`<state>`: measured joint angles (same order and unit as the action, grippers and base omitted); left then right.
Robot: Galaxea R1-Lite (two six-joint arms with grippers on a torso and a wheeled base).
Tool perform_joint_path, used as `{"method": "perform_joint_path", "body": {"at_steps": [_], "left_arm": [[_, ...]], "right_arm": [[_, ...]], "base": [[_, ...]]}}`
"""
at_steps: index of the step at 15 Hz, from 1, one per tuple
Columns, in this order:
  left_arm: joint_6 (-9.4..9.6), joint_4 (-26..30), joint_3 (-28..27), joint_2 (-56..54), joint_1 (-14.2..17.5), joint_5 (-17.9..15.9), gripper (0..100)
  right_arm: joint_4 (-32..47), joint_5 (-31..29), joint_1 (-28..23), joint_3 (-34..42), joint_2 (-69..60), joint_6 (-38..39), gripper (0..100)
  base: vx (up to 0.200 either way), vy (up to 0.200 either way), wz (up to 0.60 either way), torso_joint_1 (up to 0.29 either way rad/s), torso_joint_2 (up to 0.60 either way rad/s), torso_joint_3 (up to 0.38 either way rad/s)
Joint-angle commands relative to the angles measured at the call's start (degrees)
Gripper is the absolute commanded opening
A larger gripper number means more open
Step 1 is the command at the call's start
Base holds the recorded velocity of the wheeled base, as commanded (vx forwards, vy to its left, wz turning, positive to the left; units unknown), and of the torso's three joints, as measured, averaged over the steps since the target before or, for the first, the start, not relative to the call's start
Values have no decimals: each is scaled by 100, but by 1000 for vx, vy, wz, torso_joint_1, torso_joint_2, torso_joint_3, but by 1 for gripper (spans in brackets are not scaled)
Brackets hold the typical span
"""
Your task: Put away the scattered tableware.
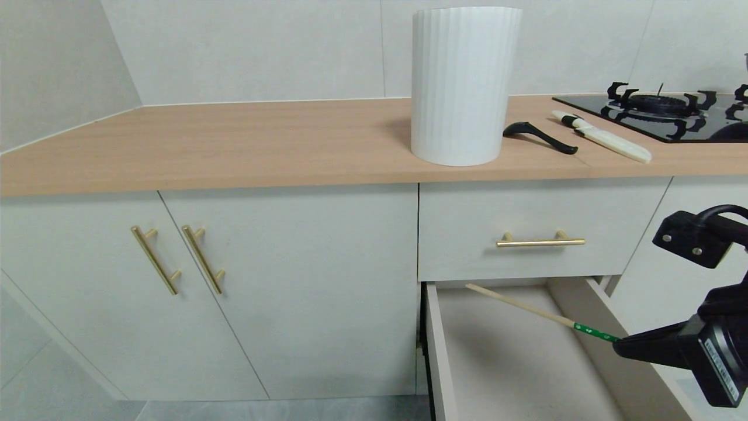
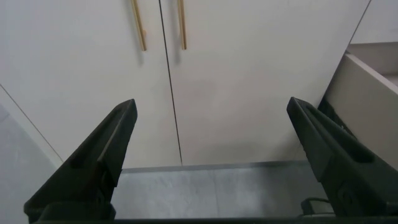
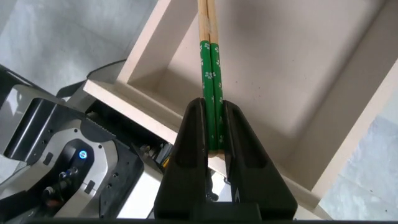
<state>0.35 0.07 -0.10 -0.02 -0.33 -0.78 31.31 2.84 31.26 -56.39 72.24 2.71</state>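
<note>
Currently held: a pair of chopsticks (image 1: 526,307), side by side, pinched at their green-patterned ends.
Right gripper (image 1: 616,345): closed narrow on those green ends. In the right wrist view the fingers (image 3: 239,143) press in on the pair from both sides.
Chopsticks against gripper: the bare wooden lengths run straight out from the fingertips, away from the wrist and slanting up toward the back of the open drawer (image 1: 435,351).
Chopsticks against drawer: they hang over the pale drawer floor, with the tips close under the closed upper drawer (image 1: 540,204). I cannot tell whether they touch anything.
Left gripper (image 2: 211,109): spread wide and holding nothing. It sits low in front of the cabinet doors (image 2: 242,81), with the floor below it.
Countertop (image 1: 234,146): a tall white ribbed container (image 1: 464,88) stands above the drawers.
Beside the container: a black-handled tool (image 1: 540,135) lies just beside it, then a white-bladed knife (image 1: 605,137) nearer the gas hob (image 1: 660,114).
Brass handles: one on the upper drawer, one on each cabinet door.
</note>
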Motion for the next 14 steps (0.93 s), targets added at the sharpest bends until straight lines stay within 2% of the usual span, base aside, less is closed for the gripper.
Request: {"method": "perform_joint_path", "body": {"at_steps": [1,8,11,14], "left_arm": [[0,1,1,2,-2,-1,100],[-9,1,1,2,-2,-1,100],[-9,1,1,2,-2,-1,100],[0,1,1,2,-2,-1,100]], "right_arm": [[-63,-12,3,-3,176,11,0],[-678,-513,3,102,1829,336,0],[-1302,-653,3,102,2743,723,0],[-2287,-1198,47,102,3736,1294,0]], "base": [[0,0,0,0,0,0],[0,0,0,0,0,0],[0,0,0,0,0,0],[0,0,0,0,0,0]]}}
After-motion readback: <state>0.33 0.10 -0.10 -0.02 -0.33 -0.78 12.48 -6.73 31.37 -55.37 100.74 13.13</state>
